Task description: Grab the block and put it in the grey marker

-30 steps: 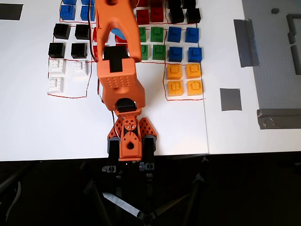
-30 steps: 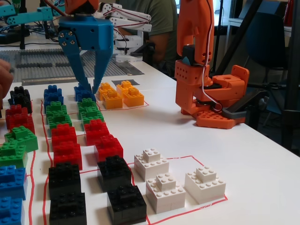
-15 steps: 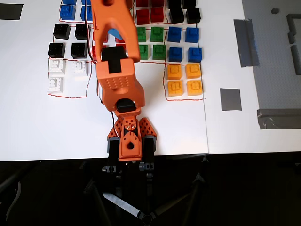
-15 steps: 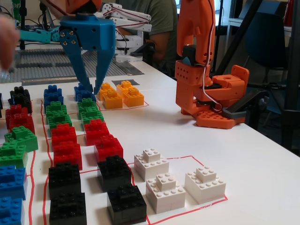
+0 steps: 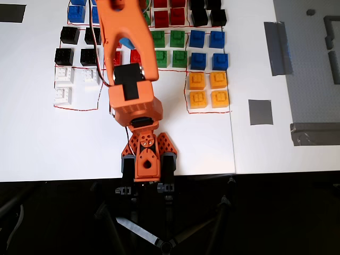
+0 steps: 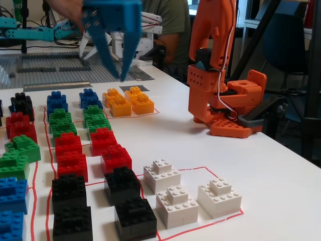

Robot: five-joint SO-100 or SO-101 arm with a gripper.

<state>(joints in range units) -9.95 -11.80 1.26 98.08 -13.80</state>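
Three white blocks lie inside a red outline, at the left in the overhead view (image 5: 64, 75) and at the front in the fixed view (image 6: 162, 175). The grey marker (image 5: 260, 112) is a small square patch right of the yellow blocks; in the fixed view the marker (image 6: 134, 88) shows just behind them. My blue gripper (image 6: 120, 75) hangs high above the red blocks, shut, with nothing between its fingers. It is fairly near the white blocks. In the overhead view the orange arm (image 5: 130, 64) hides most of it.
Rows of black (image 6: 69, 191), red (image 6: 115, 156), green (image 6: 96, 120), blue (image 6: 56, 100) and yellow (image 6: 120, 106) blocks fill the sheet. The orange arm base (image 6: 225, 105) stands at the right. Grey tape strips (image 5: 277, 48) lie on the right. A person and a second arm are behind.
In the fixed view the gripper has risen from above the red and green blocks and swung right, still shut and empty. In the overhead view the arm has shifted slightly left.
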